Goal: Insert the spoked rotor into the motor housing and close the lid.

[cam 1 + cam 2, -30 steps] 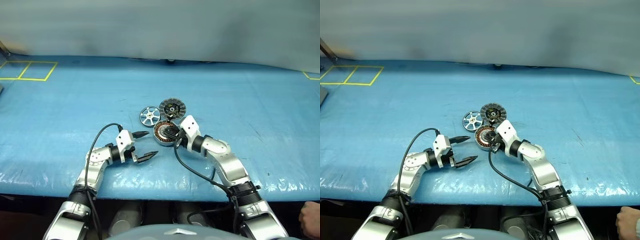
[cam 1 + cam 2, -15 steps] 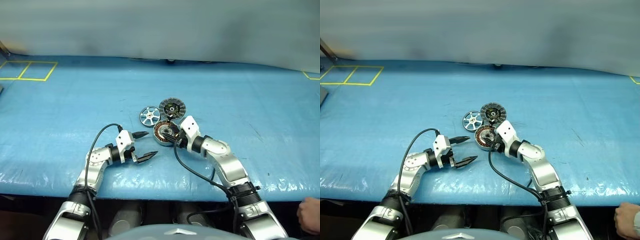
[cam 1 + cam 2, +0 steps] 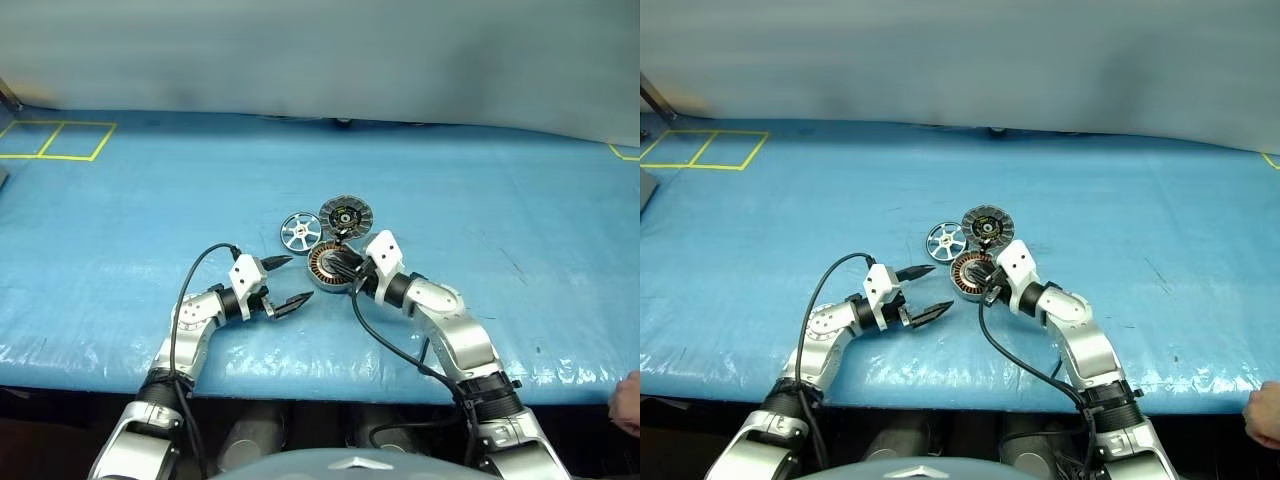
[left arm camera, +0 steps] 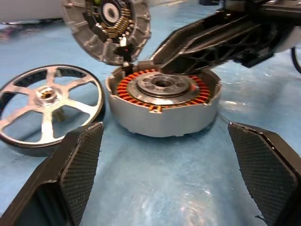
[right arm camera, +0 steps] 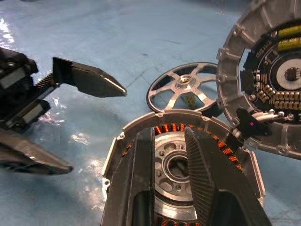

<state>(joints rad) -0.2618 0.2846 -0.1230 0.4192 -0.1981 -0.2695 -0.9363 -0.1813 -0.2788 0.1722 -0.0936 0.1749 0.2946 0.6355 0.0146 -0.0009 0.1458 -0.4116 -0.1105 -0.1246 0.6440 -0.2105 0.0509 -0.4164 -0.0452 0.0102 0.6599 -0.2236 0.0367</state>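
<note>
Blue plastic sheeting over the desk (image 3: 150,200), wrinkled and glossy, with all three parts grouped near its middle.

Nearest: left claw (image 3: 298,280), spread wide, empty, pointing roughly level toward the parts, short of them and apart from all three.

Next: right claw (image 3: 345,268), fingers drawn narrow with a slim gap, nothing gripped between them in the right wrist view. Poised over the open top of the motor housing (image 3: 325,265), fingertips above the dark hub. Contact with the windings: cannot tell.

Motor housing flat on the desk, open side up, copper-orange windings exposed, cavity vacant.

Just beyond and toward the robot's left: spoked rotor (image 3: 300,232), lying flat on the desk, close beside the housing rim, untouched by either claw.

Farther back: lid (image 3: 345,215), swung open on its hinge at the housing's far edge, tilted up, finned inner face with dark centre toward the camera.

Farthest: yellow tape outline (image 3: 60,140) at the desk's left rear corner, well apart from the work.

Step in hand, as judged: preparation for rotor pickup. Rotor not yet seated, lid not yet closed, so both stages of the task remain.

Next move, as judged:
- Clear the right claw from above the housing cavity.
- Advance the wide left claw to the rotor and close on its rim or a spoke.
- Lift, centre the hub over the housing's dark centre, lower square to the windings.
- Expect jamming if tilted, given the close fit.
</note>
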